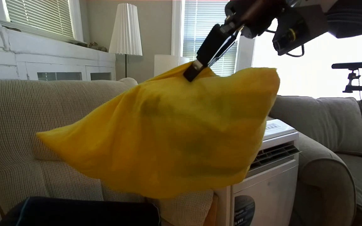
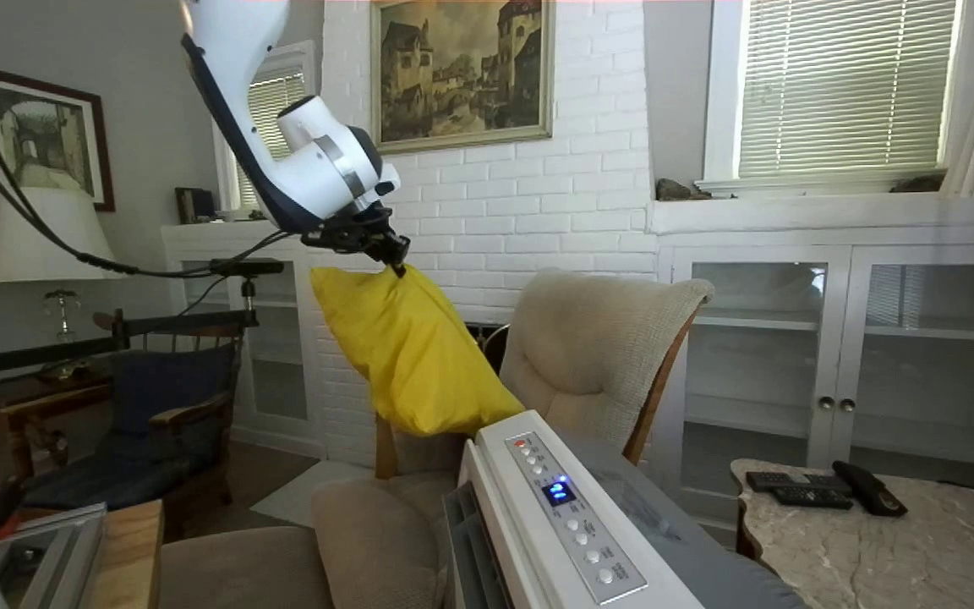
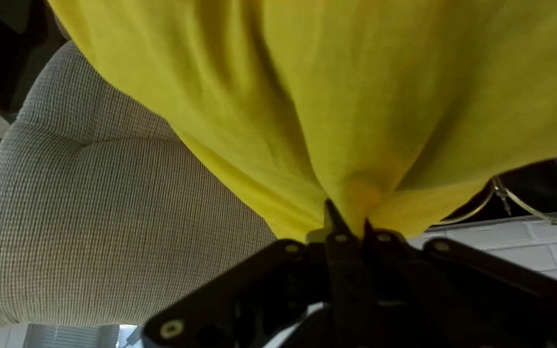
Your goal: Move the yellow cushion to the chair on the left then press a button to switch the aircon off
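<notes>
My gripper [image 1: 196,70] is shut on the upper edge of the yellow cushion [image 1: 181,135], which hangs tilted in the air. In an exterior view the gripper [image 2: 400,269] holds the cushion [image 2: 419,355] in front of the chair [image 2: 588,347]. Its lower corner overlaps the far end of the white aircon [image 2: 622,541]; I cannot tell if they touch. The aircon's top panel has a lit blue display and a row of buttons. In the wrist view the cushion [image 3: 356,96] bunches at the fingertips [image 3: 348,227], and the chair's ribbed back [image 3: 128,217] is at left.
A dark cushion [image 1: 86,212] lies low in front of the chair. A grey sofa [image 1: 331,163] stands beyond the aircon. A marble-topped table [image 2: 893,533] with remotes and a phone is at right. A wooden chair [image 2: 157,406] is at left. A pleated lamp [image 1: 126,29] stands behind.
</notes>
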